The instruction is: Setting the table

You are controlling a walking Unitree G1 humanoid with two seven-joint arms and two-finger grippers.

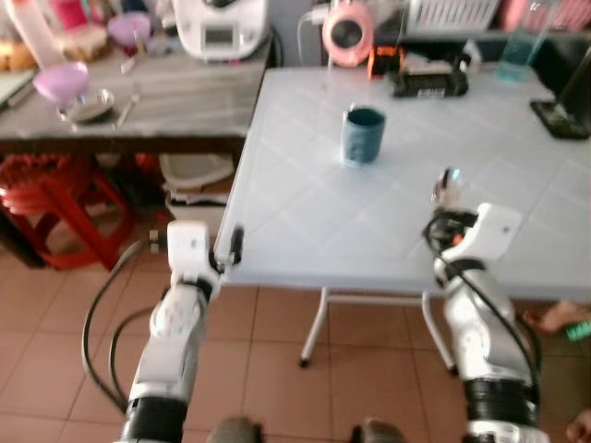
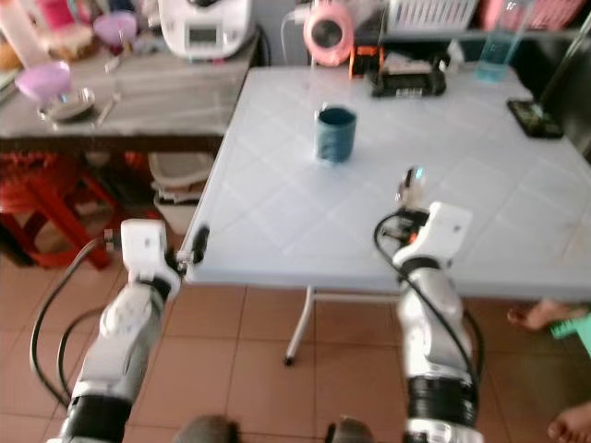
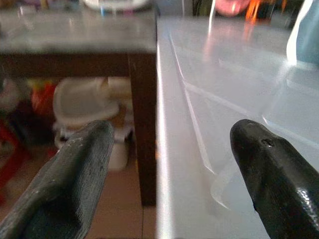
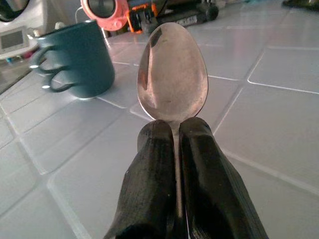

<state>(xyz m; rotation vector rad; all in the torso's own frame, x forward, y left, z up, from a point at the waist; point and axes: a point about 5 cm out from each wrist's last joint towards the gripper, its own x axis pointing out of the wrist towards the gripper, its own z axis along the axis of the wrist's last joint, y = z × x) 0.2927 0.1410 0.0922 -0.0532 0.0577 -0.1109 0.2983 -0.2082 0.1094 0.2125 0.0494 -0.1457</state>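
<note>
1. Head view: the right hand (image 1: 447,196) holds a spoon (image 1: 449,185) above the white bench (image 1: 305,203). A mug (image 1: 363,135) stands well apart at 11 o'clock of it.
2. Head view: the left hand (image 1: 231,247) waits at the bench's near left edge.
3. Left wrist view: its fingers (image 3: 75,179) are spread, holding nothing.
4. Right wrist view: the fingers (image 4: 154,174) are pressed together on the spoon's handle, bowl up.
5. Step, as I judge it: carrying the spoon to its place. Next it needs lowering flat beside the mug, then letting go.
</note>
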